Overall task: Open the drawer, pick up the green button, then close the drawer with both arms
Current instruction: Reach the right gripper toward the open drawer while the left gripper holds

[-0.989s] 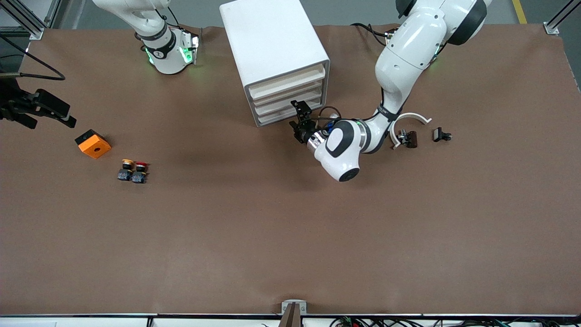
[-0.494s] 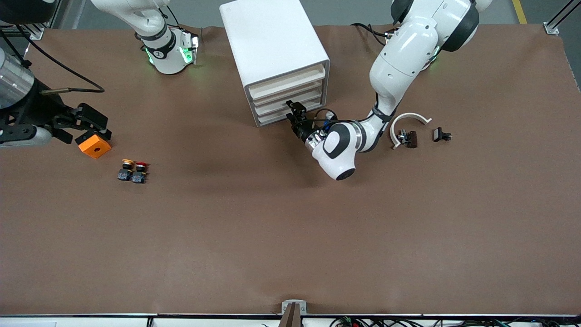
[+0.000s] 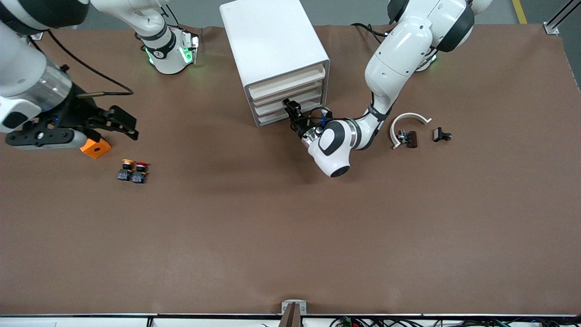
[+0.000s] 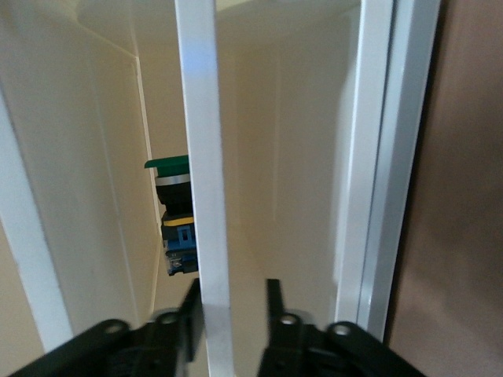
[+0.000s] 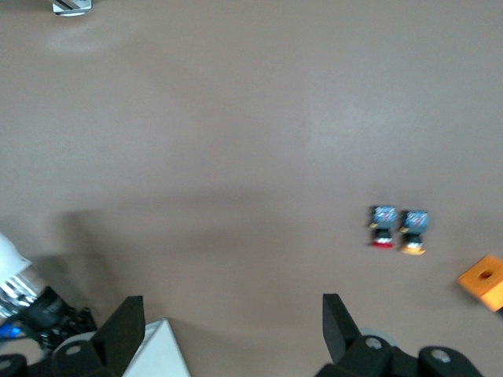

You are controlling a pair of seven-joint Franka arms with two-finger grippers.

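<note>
The white cabinet [image 3: 272, 41] stands near the robots' bases, all of its stacked drawers pushed in. My left gripper [image 3: 292, 109] is at the front of a lower drawer [image 3: 272, 109]. In the left wrist view, this gripper [image 4: 232, 294] is closing on the drawer's thin white front lip [image 4: 203, 157], which runs between its fingers. The green-capped button [image 4: 174, 212] shows inside the drawer, partly hidden by that lip. My right gripper [image 3: 125, 125] hangs open and empty over the table by the orange block [image 3: 95, 147]; it also shows in its own wrist view [image 5: 236, 322].
A yellow-capped button [image 3: 125, 169] and a red-capped button [image 3: 140, 171] stand together nearer the front camera than the orange block. A white curved piece [image 3: 411, 119] and small black parts [image 3: 408, 138] [image 3: 441, 134] lie toward the left arm's end.
My left gripper moved up to the drawer front and began closing on its lip. My right arm swung in from the table's end to over the orange block, still open.
</note>
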